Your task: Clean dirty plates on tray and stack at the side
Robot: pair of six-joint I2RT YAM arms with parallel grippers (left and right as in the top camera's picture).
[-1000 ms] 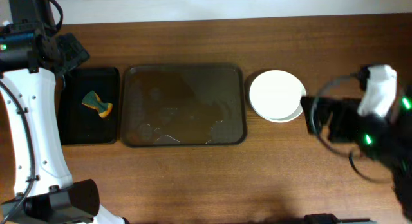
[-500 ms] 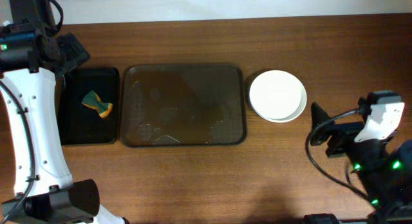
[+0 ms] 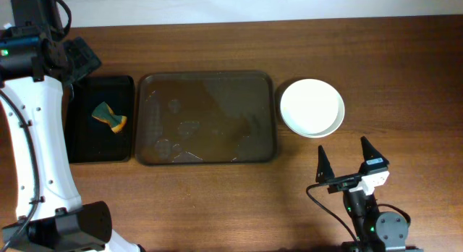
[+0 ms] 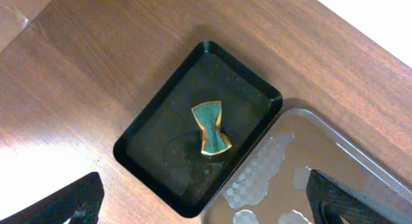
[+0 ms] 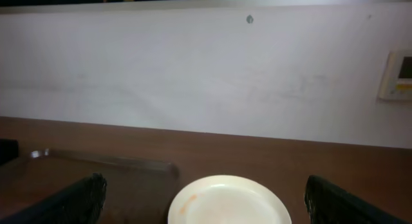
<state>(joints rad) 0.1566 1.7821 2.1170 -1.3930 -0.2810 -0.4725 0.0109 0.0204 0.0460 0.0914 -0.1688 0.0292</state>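
The plates [image 3: 312, 107] stand stacked on the table just right of the brown tray [image 3: 207, 82]; the top one is white, with a faint orange streak in the right wrist view [image 5: 228, 199]. The tray holds only wet patches and also shows in the left wrist view [image 4: 360, 163]. My right gripper [image 3: 349, 164] is open and empty, low near the front edge, pointing at the stack. My left gripper [image 4: 206, 208] is open and empty, high above the black tray's far left corner; in the overhead view only its arm shows at the far left.
A narrow black tray [image 3: 102, 119] left of the brown tray holds a green-and-yellow sponge [image 3: 109, 116], also seen in the left wrist view [image 4: 211, 128]. A pale wall [image 5: 206, 69] stands behind the table's far edge.
My right arm has drawn back from beside the plate stack toward the front edge, now low with its open fingers pointing forward. The left arm, plates and trays have not moved.
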